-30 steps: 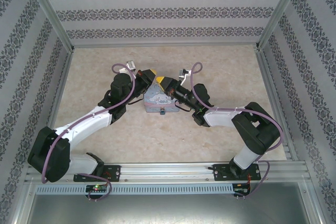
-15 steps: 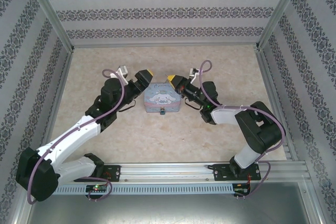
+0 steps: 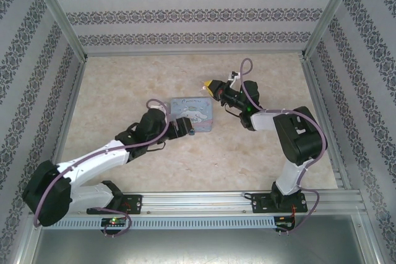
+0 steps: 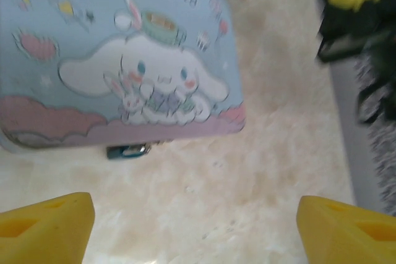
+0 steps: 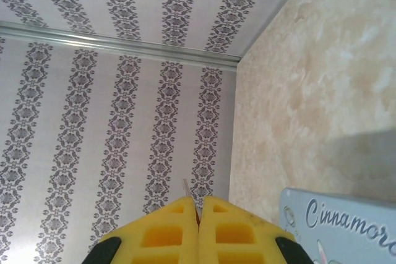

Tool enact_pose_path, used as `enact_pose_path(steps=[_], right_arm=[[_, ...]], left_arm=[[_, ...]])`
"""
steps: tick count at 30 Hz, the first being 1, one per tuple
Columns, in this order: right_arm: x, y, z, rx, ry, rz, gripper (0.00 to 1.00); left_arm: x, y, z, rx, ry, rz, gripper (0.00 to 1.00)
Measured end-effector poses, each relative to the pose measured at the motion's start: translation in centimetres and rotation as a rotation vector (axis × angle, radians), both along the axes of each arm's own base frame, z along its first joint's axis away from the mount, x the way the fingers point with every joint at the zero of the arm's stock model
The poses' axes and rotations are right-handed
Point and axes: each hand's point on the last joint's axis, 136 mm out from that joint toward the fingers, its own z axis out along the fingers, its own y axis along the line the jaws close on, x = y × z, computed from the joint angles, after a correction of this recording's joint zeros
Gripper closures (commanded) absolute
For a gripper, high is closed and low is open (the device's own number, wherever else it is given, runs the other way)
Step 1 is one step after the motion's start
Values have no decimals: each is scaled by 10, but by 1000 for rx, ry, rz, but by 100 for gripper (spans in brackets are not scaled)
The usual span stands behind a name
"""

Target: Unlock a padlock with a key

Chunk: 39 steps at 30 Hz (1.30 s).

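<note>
The padlock (image 4: pixel 127 150) sits against the near wall of the tin box (image 4: pixel 93 115), just under the pink edge of the lid. Its teal body lies sideways and its thin shackle points toward the middle of that wall. The left hand (image 4: pixel 195 214) hovers on the near side of the tin box with its fingers spread wide and nothing between them, and the padlock lies ahead of the gap, toward the left finger.

The right hand (image 5: pixel 198 205) is off the tin box's far right corner. It is clenched on the key (image 5: pixel 185 187), of which a pale sliver sticks out past the pads.

The padlock looks light, hard and smooth, so it will probably swing or skid on the counter (image 4: pixel 247 177) at the first push. The best hold is likely a pinch across the two flat faces of the body, clear of the shackle and of the end with the keyhole. The keyhole is too small to make out here.

The key is stiff but thin and slick, and it may pivot between the pads if pressed off-axis.
</note>
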Motion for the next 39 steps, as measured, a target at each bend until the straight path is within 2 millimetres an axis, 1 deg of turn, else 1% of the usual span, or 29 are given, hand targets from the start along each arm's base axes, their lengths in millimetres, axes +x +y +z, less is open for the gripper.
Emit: enact_pose_path(steps=[3, 7, 11, 13, 17, 20, 23, 28, 32, 36, 39], right_arm=[[6, 0, -5, -3, 21, 9, 100], [10, 3, -8, -8, 45, 19, 100], [9, 13, -13, -15, 62, 38, 100], [8, 22, -17, -19, 72, 54, 100], [4, 43, -25, -29, 88, 84, 100], [2, 54, -29, -35, 94, 93, 100], [2, 62, -32, -39, 98, 93, 100], [7, 63, -41, -51, 111, 61, 100], [12, 59, -42, -56, 112, 25, 100], [14, 56, -45, -63, 114, -2, 100], [15, 57, -50, -70, 122, -12, 100]], left_arm=[[-9, -10, -28, 77, 31, -52, 23], [-11, -18, -62, 169, 57, -103, 25], [-7, -20, -84, 234, 62, -132, 26], [-4, -21, -87, 251, 51, -144, 26], [3, -23, -86, 270, 0, -156, 27], [9, -25, -82, 274, -38, -160, 28], [13, -27, -84, 284, -66, -164, 30], [17, -30, -96, 302, -73, -179, 32], [18, -31, -106, 320, -76, -191, 35], [22, -32, -109, 331, -94, -193, 38], [25, -31, -110, 341, -108, -185, 38]])
